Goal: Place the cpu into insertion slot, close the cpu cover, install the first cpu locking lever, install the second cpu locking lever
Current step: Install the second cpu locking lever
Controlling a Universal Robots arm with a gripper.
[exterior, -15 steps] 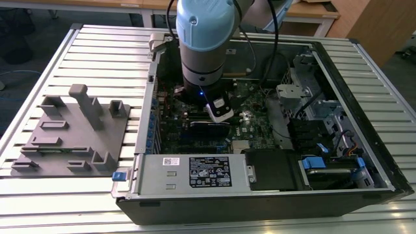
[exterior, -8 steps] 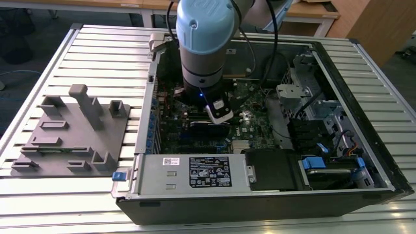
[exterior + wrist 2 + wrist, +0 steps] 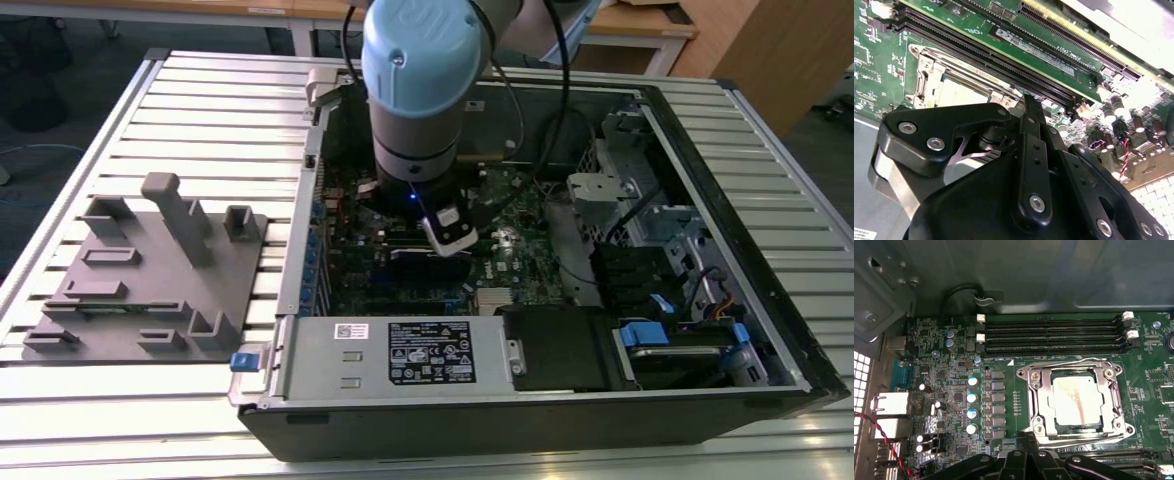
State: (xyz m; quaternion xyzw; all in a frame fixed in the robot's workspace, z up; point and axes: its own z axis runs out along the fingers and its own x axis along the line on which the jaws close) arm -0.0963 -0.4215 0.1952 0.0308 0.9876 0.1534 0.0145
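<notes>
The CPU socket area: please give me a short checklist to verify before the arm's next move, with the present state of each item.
1. Pale silvery-beige square cpu lies flat in the insertion slot: ok.
2. Silvery metal-frame cpu cover is down around the chip: ok.
3. Locking levers latched: cannot tell.
4. Black gripper is above the board beside the socket, holding nothing: ok.
5. Long black memory slots are untouched: ok.

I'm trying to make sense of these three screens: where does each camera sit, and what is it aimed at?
Exterior view: off the arm, above, looking down into the open computer case; the arm reaches in.
First wrist view: on the arm, facing the green board; the cpu lies under the cpu cover; black gripper parts show.
Second wrist view: on the arm, low and oblique; the gripper body fills the foreground.
Both wrist views share the cpu, the cpu cover and the long black memory slots.
</notes>
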